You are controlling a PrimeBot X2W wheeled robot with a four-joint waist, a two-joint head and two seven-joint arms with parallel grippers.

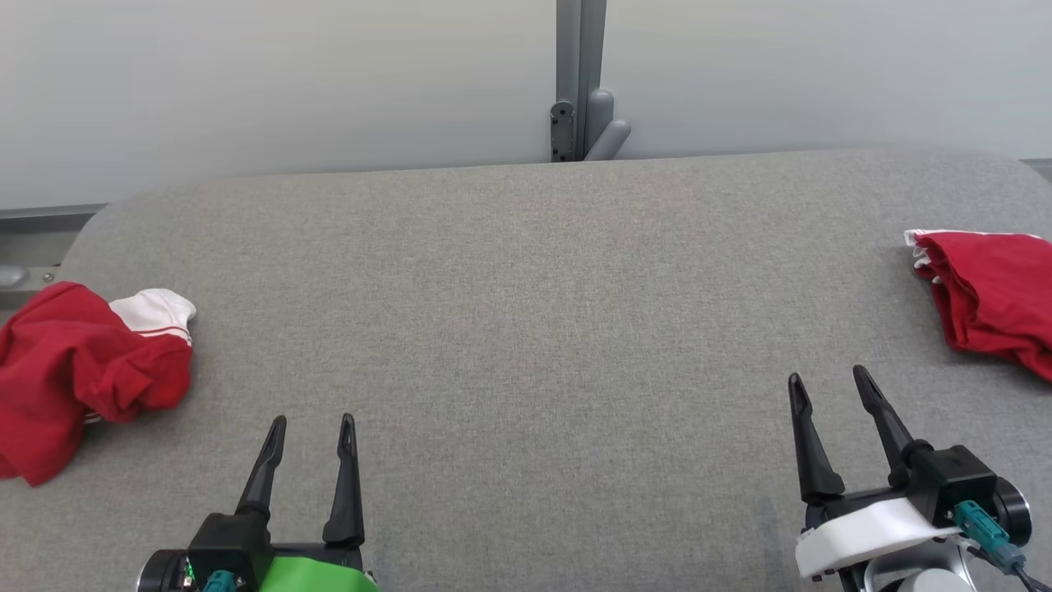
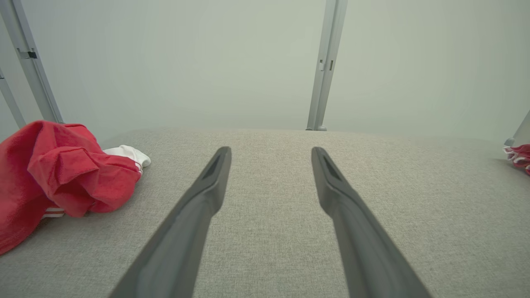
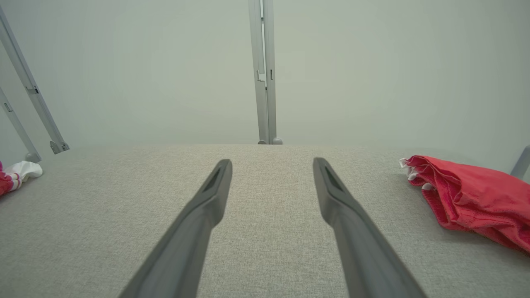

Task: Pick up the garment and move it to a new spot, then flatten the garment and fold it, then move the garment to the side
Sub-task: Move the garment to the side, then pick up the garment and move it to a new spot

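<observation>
A crumpled red garment with white trim (image 1: 82, 370) lies at the left edge of the grey padded table (image 1: 526, 312); it also appears in the left wrist view (image 2: 62, 174). A folded red garment (image 1: 994, 300) rests at the right edge, seen too in the right wrist view (image 3: 472, 198). My left gripper (image 1: 312, 432) hovers open at the lower left, just right of the crumpled garment, nothing between its fingers. Over at the lower right my right gripper (image 1: 826, 382) is open and empty, left of and nearer than the folded garment.
A pale wall with a grey vertical post (image 1: 579, 82) stands behind the table's far edge. Slanted grey frame bars (image 2: 29, 62) rise at the left.
</observation>
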